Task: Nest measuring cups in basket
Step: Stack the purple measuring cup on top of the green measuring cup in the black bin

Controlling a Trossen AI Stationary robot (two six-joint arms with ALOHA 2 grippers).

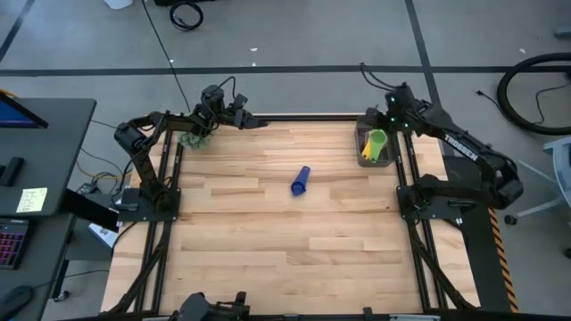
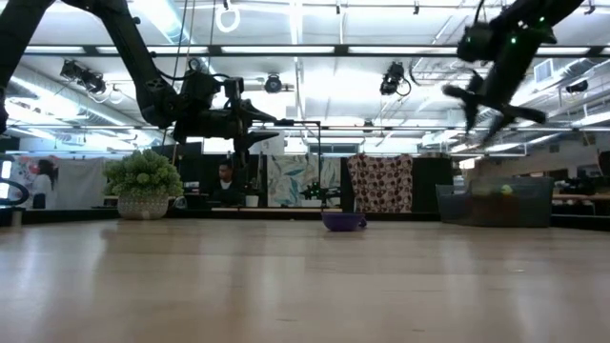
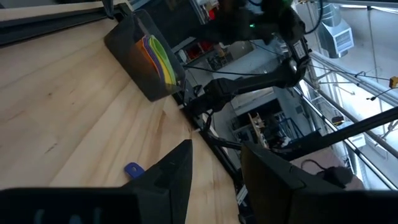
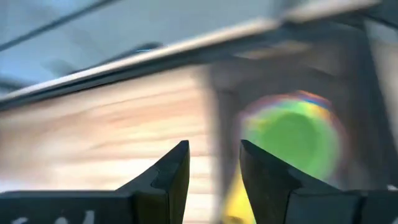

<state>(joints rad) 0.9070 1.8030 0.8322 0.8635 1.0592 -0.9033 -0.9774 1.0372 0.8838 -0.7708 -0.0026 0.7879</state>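
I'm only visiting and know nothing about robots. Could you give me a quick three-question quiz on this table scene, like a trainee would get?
1. True or false: every measuring cup already sits in the basket.
2. What colour is the cup lying alone mid-table?
3. Which gripper hangs above the basket: A left, B right?

Key: 1 false; 2 blue; 3 B. The nested cups in the basket show green on top.

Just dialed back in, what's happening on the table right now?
Most measuring cups already sit stacked in the basket at the table's far right corner, green on top. The right claw hovers above them, open and empty. One blue cup sits upright mid-table. The left claw waits open at the far edge near the fuzzy green plant.
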